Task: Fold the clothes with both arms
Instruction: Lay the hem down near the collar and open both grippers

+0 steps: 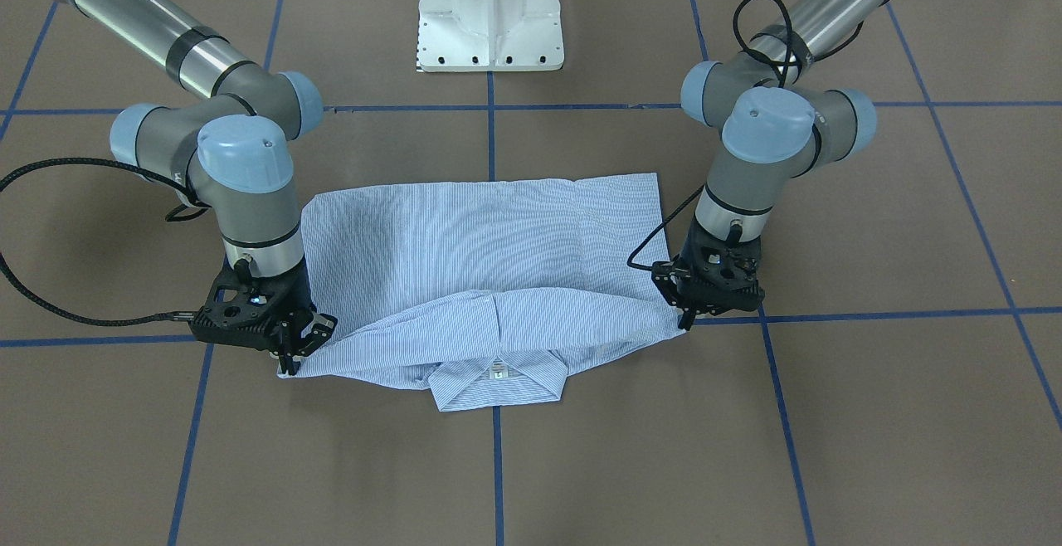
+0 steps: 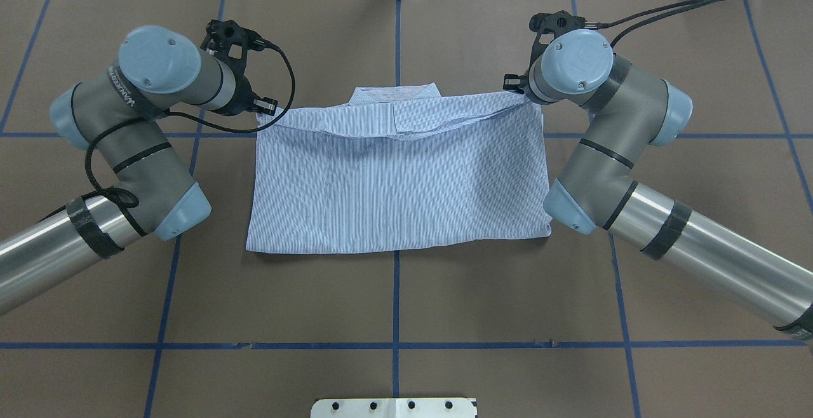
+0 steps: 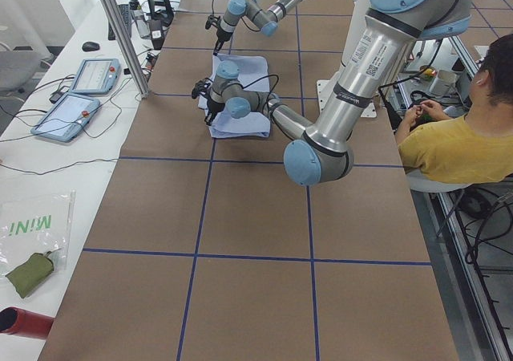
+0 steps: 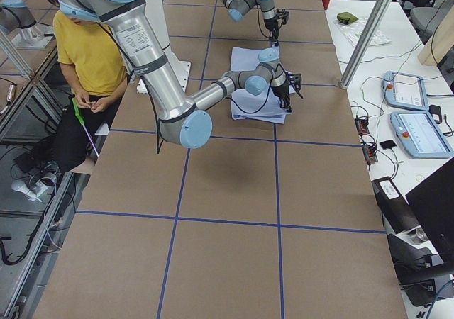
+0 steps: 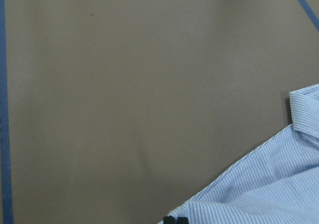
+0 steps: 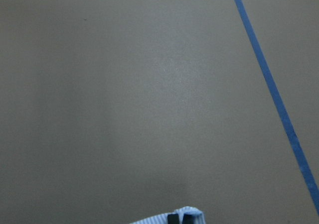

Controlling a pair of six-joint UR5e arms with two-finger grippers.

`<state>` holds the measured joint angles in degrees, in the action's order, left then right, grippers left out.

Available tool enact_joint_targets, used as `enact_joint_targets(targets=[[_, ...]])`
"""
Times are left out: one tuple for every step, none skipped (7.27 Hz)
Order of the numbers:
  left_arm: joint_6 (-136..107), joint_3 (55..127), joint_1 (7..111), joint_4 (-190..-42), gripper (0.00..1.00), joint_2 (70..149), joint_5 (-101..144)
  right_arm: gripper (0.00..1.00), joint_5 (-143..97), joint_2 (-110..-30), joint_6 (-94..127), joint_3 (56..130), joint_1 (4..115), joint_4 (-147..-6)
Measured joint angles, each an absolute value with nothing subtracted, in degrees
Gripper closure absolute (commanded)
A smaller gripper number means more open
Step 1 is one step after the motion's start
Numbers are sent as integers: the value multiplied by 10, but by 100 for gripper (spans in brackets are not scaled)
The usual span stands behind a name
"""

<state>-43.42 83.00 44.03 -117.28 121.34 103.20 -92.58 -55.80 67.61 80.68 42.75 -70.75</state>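
The light blue-and-white striped shirt (image 1: 481, 247) (image 2: 394, 183) lies folded flat on the brown table, its collar (image 1: 498, 380) (image 2: 397, 93) on the side away from the robot. A folded-over layer ends just short of the collar. My left gripper (image 1: 687, 324) (image 2: 262, 113) is low at that layer's corner on my left and shut on the cloth. The left wrist view shows its tips (image 5: 174, 219) on the striped fabric (image 5: 269, 184). At the opposite corner, my right gripper (image 1: 286, 357) (image 2: 513, 87) is shut on the shirt, with cloth (image 6: 149, 220) at its tips (image 6: 175, 217).
The white pedestal base (image 1: 489, 15) (image 2: 394, 407) stands on the robot's side of the shirt. Blue tape lines (image 2: 396, 297) grid the brown table. A seated person in yellow (image 3: 457, 144) (image 4: 81, 57) is beside the table. Teach pendants (image 3: 80, 96) (image 4: 415, 99) lie on the side bench.
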Motion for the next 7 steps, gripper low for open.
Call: enact_joint_targets(targets=[[-419, 814, 442, -1182, 100, 1215, 1034, 100, -929, -548, 673, 790, 428, -707], [-408, 802, 442, -1189, 77, 1216, 1034, 53, -931, -541, 672, 780, 427, -707], [-403, 796, 443, -1194, 1, 1217, 1035, 1, -931, -537, 671, 776, 427, -708], [-401, 794, 443, -1199, 0, 1219, 1037, 0, -932, -534, 673, 776, 427, -707], [-400, 795, 445, -1207, 0, 1220, 1049, 0, -936, -531, 675, 780, 428, -707], [-399, 803, 449, -1214, 0, 1219, 1074, 0, -954, -532, 672, 790, 434, -707], [-400, 824, 455, -1215, 0, 1213, 1094, 0, -984, -540, 670, 814, 445, -709]])
